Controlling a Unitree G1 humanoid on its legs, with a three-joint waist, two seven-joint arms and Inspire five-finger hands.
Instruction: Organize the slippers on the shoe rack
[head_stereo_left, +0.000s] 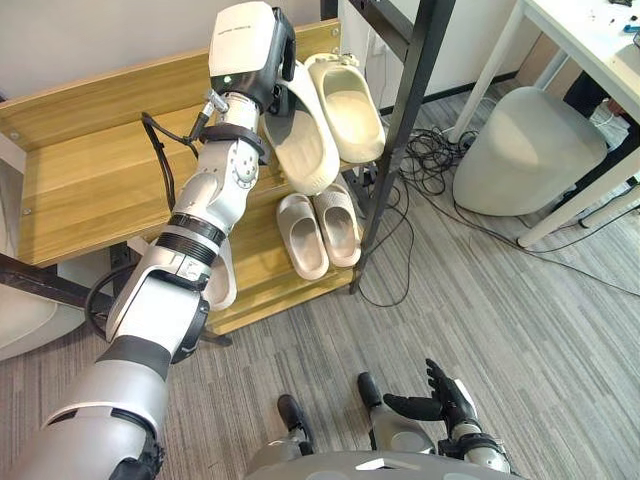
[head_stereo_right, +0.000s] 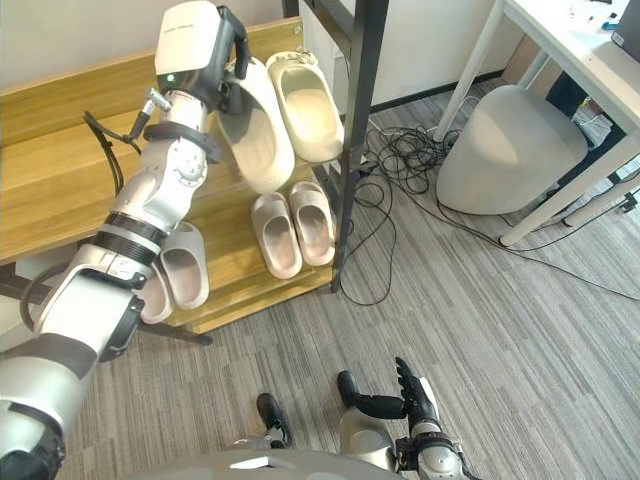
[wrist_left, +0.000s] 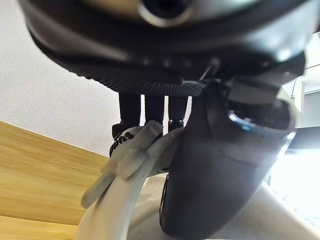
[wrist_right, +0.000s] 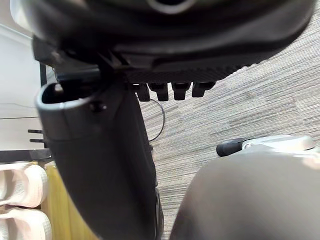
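My left hand (head_stereo_left: 281, 58) reaches up to the top shelf of the wooden shoe rack (head_stereo_left: 90, 170) and is shut on a cream slipper (head_stereo_left: 300, 135). In the left wrist view the thumb (wrist_left: 220, 165) and fingers (wrist_left: 150, 107) pinch the slipper's rim (wrist_left: 127, 165). The held slipper is tilted, its lower end past the shelf's front edge. A second cream slipper (head_stereo_left: 348, 105) lies beside it on the top shelf. One beige pair (head_stereo_left: 318, 230) sits on the lower shelf, and another pair (head_stereo_right: 175, 265) is partly hidden behind my arm. My right hand (head_stereo_left: 445, 400) hangs low over the floor, open.
A black metal post (head_stereo_left: 405, 130) stands at the rack's right end. Cables (head_stereo_left: 430, 155) lie on the grey carpet beside it. A grey rounded stool (head_stereo_left: 525, 150) and white table legs (head_stereo_left: 575, 205) are at the right.
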